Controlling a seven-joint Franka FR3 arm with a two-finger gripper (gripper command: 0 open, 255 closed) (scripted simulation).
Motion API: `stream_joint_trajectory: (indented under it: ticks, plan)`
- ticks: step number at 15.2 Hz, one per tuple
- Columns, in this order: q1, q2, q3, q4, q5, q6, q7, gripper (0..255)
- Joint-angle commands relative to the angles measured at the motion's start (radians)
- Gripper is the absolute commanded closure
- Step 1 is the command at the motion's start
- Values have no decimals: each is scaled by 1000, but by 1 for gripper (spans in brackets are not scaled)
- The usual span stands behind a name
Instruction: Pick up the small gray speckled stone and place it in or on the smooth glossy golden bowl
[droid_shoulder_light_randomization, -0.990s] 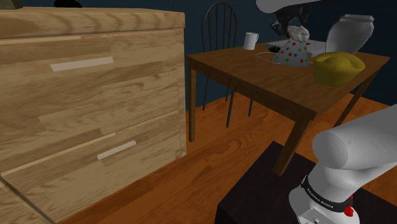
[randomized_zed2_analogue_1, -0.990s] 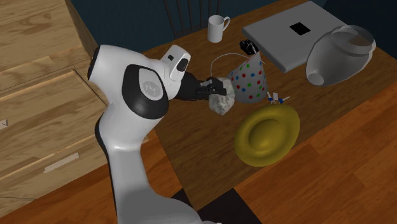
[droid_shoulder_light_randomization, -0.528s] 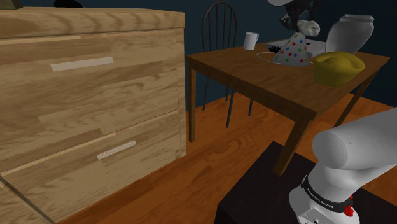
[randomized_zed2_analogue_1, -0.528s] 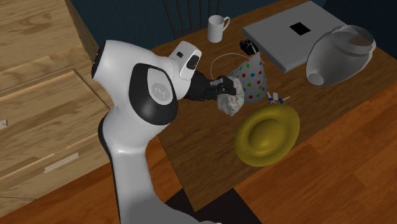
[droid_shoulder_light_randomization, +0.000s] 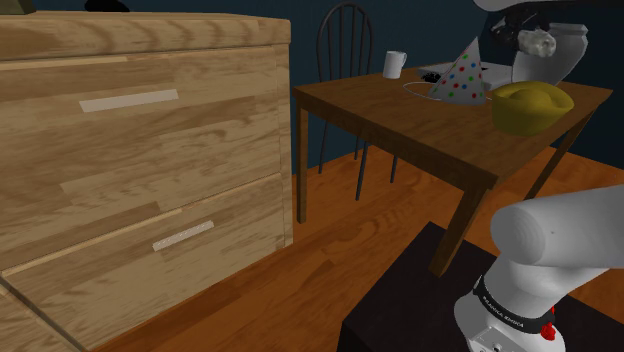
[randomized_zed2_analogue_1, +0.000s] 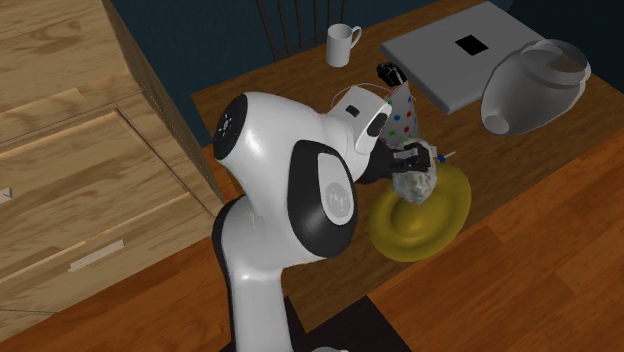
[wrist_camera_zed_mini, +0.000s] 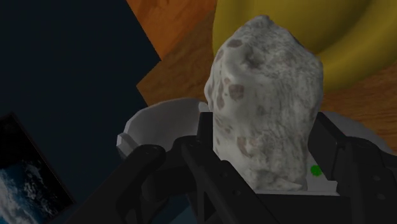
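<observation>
Evidently mid-transport, fingers (wrist_camera_zed_mini: 203, 178) clasped the speckled stone (wrist_camera_zed_mini: 267, 108) over the golden bowl (randomized_zed2_analogue_1: 455, 205); lowering and release seemed due.

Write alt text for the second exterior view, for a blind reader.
The black tool of a white robot arm holds a speckled grey stone above a yellow bowl on a wooden table. A dotted party hat, white mug and pale jug sit nearby.
</observation>
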Motion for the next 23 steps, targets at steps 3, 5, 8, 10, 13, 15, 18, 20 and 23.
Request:
stream_joint_trajectory:
  ticks: [3, 5, 8, 10, 13, 15, 18, 20, 23]
  plan:
    - [-10, -98, -89, -66, -40, 41, -83, 255]
    - [-9, -108, -92, -97, -43, 56, -68, 255]
    - [-8, -122, -96, -143, -49, 78, -45, 255]
    - [-7, -131, -98, -173, -53, 93, -30, 255]
    - [-7, -143, -102, -217, -60, 115, -6, 255]
    - [-7, -150, -104, -245, -65, 131, 9, 255]
    - [-7, -159, -108, -287, -73, 154, 33, 255]
    - [-7, -161, -109, -298, -76, 160, 39, 255]
    - [-7, -161, -109, -297, -76, 160, 39, 255]
